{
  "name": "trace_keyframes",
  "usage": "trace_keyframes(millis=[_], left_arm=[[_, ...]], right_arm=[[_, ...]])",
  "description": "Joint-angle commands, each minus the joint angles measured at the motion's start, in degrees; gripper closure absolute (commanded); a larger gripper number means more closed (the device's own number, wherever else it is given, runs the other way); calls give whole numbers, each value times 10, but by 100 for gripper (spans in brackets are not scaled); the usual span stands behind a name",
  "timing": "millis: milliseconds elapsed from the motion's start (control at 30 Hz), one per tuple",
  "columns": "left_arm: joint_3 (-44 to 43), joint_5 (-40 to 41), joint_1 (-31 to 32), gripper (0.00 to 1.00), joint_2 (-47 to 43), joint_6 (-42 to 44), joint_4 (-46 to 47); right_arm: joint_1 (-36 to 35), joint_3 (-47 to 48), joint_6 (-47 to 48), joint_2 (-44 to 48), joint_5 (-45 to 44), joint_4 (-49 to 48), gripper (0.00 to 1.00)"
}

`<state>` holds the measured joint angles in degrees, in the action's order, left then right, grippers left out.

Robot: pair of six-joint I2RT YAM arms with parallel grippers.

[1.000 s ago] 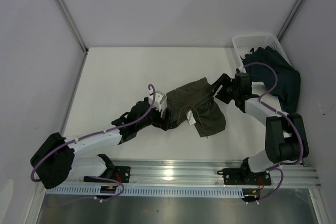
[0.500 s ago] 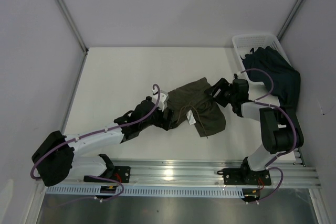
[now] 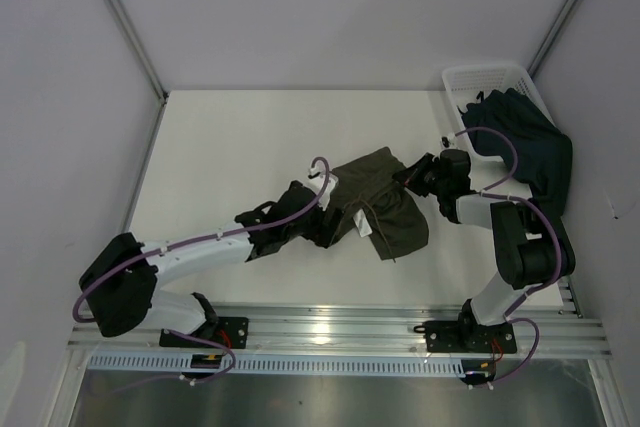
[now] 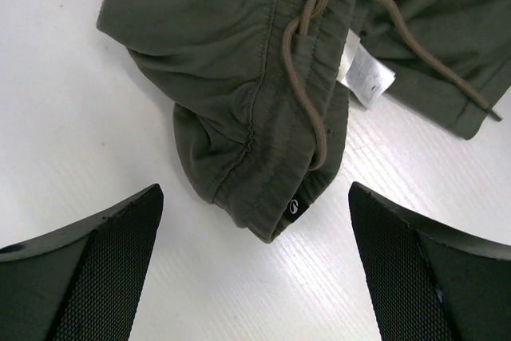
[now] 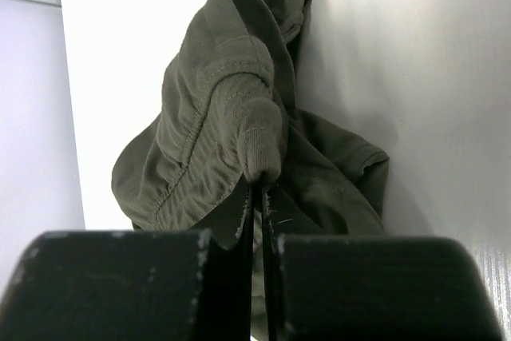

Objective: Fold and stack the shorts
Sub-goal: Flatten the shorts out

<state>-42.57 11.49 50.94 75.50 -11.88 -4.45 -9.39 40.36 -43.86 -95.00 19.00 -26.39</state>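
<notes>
Olive-green shorts point(image 3: 380, 209): lay crumpled mid-worktop point(image 3: 230, 147), between both end effectors.
Right end effector point(image 5: 257, 191): pinched closed on a fold at the shorts' right side.
Left end effector point(image 4: 255, 197): spread wide, empty, waistband corner between its fingers.

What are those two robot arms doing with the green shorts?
They are working on folding shorts. The right gripper is shut on a bunched edge of the olive-green shorts, which lie crumpled in the middle of the table. The left gripper is wide open over the waistband end with the drawstring, holding nothing. The dark navy shorts hang over the white basket in the far right corner, not folded yet.
</notes>
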Motion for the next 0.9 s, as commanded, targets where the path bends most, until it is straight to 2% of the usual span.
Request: trace_keyframes(millis=[0, 233, 433, 500, 867], left_arm=[[-37, 31, 18, 1, 26, 28, -32], [-81, 102, 82, 1, 93, 69, -93], [-89, 132, 122, 1, 133, 88, -101], [-88, 128, 125, 1, 137, 91, -94], [-130, 223, 124, 1, 217, 85, -115]], right_arm=[[-4, 7, 17, 24, -9, -8, 100], [-4, 19, 19, 18, -7, 14, 100], [-3, 24, 19, 13, 0, 22, 100], [-2, 24, 18, 10, 3, 20, 100], [-4, 23, 13, 9, 16, 13, 100]])
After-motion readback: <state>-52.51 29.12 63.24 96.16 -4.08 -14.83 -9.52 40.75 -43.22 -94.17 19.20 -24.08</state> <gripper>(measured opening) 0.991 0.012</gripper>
